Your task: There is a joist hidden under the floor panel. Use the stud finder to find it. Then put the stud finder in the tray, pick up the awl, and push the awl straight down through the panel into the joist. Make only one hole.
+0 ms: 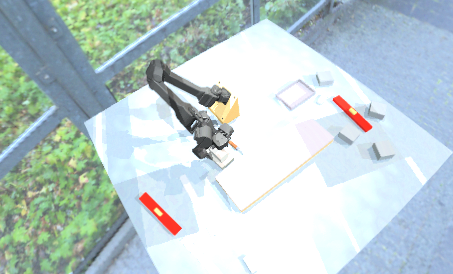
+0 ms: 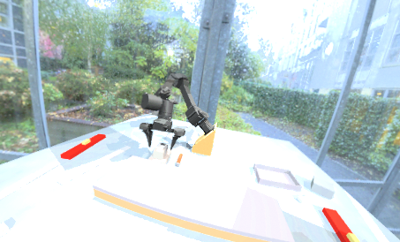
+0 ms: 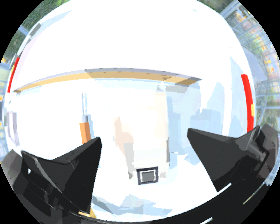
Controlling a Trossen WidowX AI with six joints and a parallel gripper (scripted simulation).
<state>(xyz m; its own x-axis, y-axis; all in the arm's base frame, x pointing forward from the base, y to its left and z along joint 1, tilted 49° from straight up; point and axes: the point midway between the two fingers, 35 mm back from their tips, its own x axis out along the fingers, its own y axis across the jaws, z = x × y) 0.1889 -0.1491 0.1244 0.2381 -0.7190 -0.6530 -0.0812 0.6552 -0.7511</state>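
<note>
My gripper (image 1: 217, 146) (image 2: 162, 147) (image 3: 146, 137) is open and empty, pointing down over the stud finder. The stud finder (image 1: 223, 159) (image 2: 160, 153) (image 3: 146, 150) is a pale block with a small dark-framed screen; it lies on the table between and below the fingers. The awl (image 1: 233, 145) (image 2: 179, 159) (image 3: 85, 132), with an orange handle and thin metal shaft, lies beside it, outside the fingers. The floor panel (image 1: 273, 175) (image 2: 162, 194), pale with a tan edge, lies in front. The tray (image 1: 303, 101) (image 2: 278, 186) stands empty at the far right. The joist is hidden.
A yellow-orange wedge block (image 1: 228, 111) (image 2: 204, 144) stands beside the arm. One red level (image 1: 151, 201) (image 2: 75, 151) (image 3: 248, 100) lies left of the panel, another (image 1: 363, 123) (image 2: 334, 219) right. Several grey blocks (image 1: 383, 150) lie around the right one.
</note>
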